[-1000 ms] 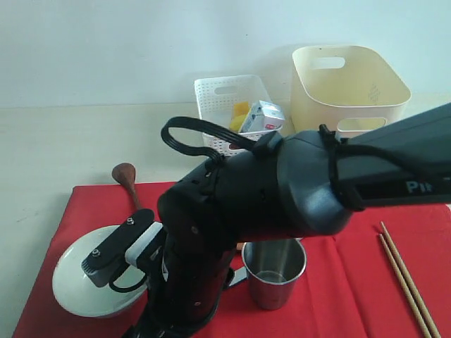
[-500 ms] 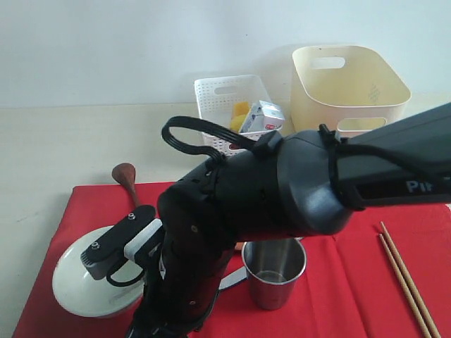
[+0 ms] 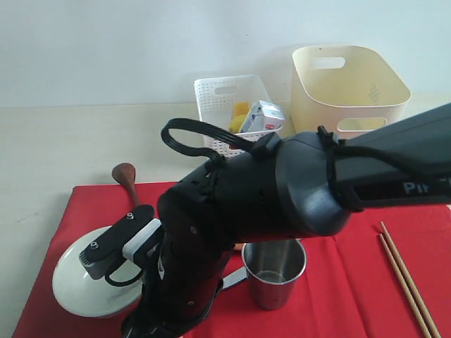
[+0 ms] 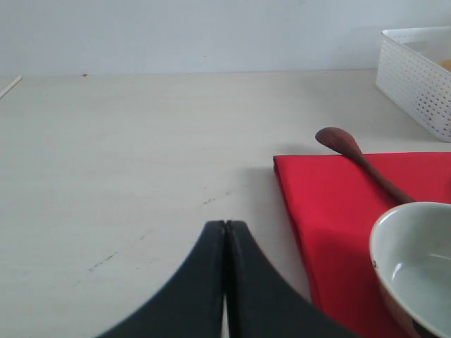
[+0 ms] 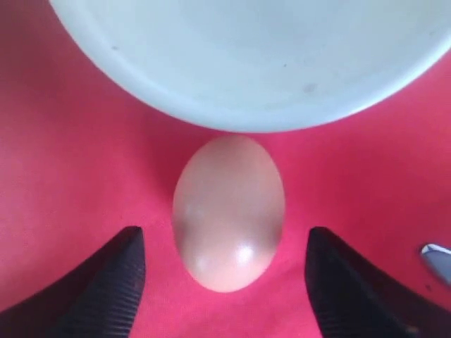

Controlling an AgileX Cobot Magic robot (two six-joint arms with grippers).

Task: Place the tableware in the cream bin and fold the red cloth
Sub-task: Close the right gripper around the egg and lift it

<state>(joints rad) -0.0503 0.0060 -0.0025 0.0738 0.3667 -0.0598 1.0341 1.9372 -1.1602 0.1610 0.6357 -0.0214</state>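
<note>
White basket (image 3: 211, 105) at the bench's (image 3: 70, 148) far edge, near the wall. Inside: milk carton (image 3: 262, 116), tilted; yellow fruit (image 3: 240, 113) just beside it. Pale brown egg (image 5: 228, 211), whole, lying on its side.

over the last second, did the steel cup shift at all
No. The steel cup stands at the same spot on the red cloth, and its gap to the chopsticks is unchanged.

The right arm (image 3: 282, 190) hides part of the bowl (image 3: 74, 282) and red cloth (image 3: 338, 282).
</note>
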